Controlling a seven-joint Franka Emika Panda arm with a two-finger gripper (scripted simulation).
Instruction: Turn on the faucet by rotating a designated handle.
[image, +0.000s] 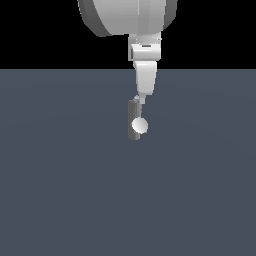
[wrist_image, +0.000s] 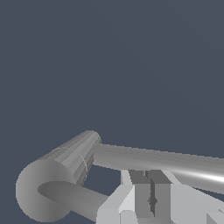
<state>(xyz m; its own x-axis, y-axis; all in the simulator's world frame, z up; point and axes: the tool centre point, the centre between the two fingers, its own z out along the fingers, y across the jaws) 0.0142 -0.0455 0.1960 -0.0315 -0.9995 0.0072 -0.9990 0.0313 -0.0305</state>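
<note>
**End effector at the handle, lever lying crosswise**

The end effector (wrist_image: 152, 199) sits directly over the handle (wrist_image: 175, 162), whose long axis runs sideways across the fingers from the faucet (image: 134, 120) post. Fingers appear together, gripping nothing; actual contact with the handle cannot be confirmed. Judgement: a sideways push should rotate it.

A flat slate-grey floor (image: 60, 190), seemingly featureless, under a black backdrop (image: 35, 30).

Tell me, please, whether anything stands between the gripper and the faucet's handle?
Nothing visible does. In the wrist view the gripper sits right at the handle, which juts from the faucet, with no other object between them. Actual contact cannot be confirmed.
</note>
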